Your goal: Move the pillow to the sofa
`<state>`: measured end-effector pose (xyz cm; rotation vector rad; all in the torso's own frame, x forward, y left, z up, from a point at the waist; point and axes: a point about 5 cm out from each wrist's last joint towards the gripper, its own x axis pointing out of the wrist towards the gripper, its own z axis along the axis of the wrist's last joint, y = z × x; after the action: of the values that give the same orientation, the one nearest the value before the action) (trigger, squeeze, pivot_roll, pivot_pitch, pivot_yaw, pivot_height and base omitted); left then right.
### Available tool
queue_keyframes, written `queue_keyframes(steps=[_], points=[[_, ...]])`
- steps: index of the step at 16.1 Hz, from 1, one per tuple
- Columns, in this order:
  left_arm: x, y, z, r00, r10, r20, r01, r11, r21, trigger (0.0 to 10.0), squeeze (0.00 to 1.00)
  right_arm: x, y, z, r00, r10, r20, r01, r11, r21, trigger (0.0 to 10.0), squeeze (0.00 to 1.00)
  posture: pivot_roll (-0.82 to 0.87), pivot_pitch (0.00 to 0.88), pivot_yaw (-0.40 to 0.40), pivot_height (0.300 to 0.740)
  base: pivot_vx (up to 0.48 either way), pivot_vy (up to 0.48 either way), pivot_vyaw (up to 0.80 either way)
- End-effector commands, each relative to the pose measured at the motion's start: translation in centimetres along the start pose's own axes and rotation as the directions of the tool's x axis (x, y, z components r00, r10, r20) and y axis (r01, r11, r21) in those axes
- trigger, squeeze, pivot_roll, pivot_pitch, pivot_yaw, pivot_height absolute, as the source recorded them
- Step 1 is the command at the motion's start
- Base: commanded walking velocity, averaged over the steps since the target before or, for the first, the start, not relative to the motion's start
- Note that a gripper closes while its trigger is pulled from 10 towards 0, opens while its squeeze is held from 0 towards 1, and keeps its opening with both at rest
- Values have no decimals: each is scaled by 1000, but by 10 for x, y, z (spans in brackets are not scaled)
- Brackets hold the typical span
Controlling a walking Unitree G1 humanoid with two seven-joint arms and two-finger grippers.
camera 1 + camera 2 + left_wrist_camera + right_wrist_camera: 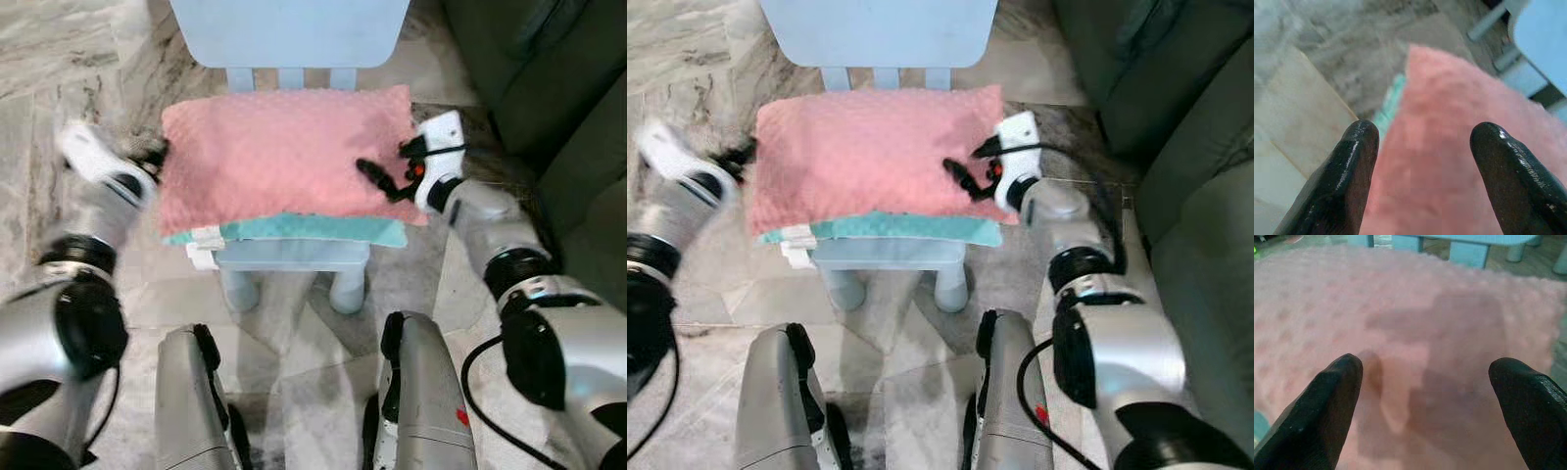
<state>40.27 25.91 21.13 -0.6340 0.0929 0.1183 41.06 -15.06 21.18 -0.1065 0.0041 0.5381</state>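
A pink dimpled pillow (284,157) lies flat across the seat of a small pale blue chair (291,257), with a teal underside or second layer showing along its near edge and a white tag hanging at its near left corner. The right gripper (387,176) sits over the pillow's right end, its jaws spread wide with one black finger (1327,406) on each side of the pink fabric; in the right wrist view the pillow's surface lies straight ahead between the jaws and just under them, and a shadow of the fingers falls on it, but I cannot tell whether the tips press into it, and nothing is pinched between them. The left gripper (152,152) is at the pillow's left edge, blurred in the head views; in the left wrist view its jaws are also wide apart, with the pillow's pink end ahead between them, the teal edge beside the one finger (1347,176) and the marble floor (1312,88) beyond that finger. Neither pair of jaws has hold of anything. A dark green sofa (1176,117) stands off beyond the right gripper's outer side, well apart from the pillow, and the chair's blue backrest rises beyond the pillow's far edge.
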Motion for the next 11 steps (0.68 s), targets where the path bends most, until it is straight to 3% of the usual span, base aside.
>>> queue_keyframes(steps=[1,6,8,11], points=[[-2,10,-3,999,47,-13,-47,999,6,10000,0,-3,-5,1,1000,-13,-4,13,1000,0,10000,0,-123,312,-12,473,0,0,0],[-1,3,-33,993,6,-121,-12,998,-54,10000,0,-4,-4,-6,1000,-15,-20,15,999,32,10000,0,-129,318,-17,473,0,0,0],[0,-7,-58,977,-31,-212,30,1000,-7,10000,0,7,14,-9,1000,21,-23,-20,1000,19,10000,0,-138,325,-15,473,0,0,0],[0,-7,-60,980,-7,-198,25,996,89,10000,0,13,26,-11,999,35,-35,-35,999,2,10000,0,-132,339,-14,473,0,0,0]])
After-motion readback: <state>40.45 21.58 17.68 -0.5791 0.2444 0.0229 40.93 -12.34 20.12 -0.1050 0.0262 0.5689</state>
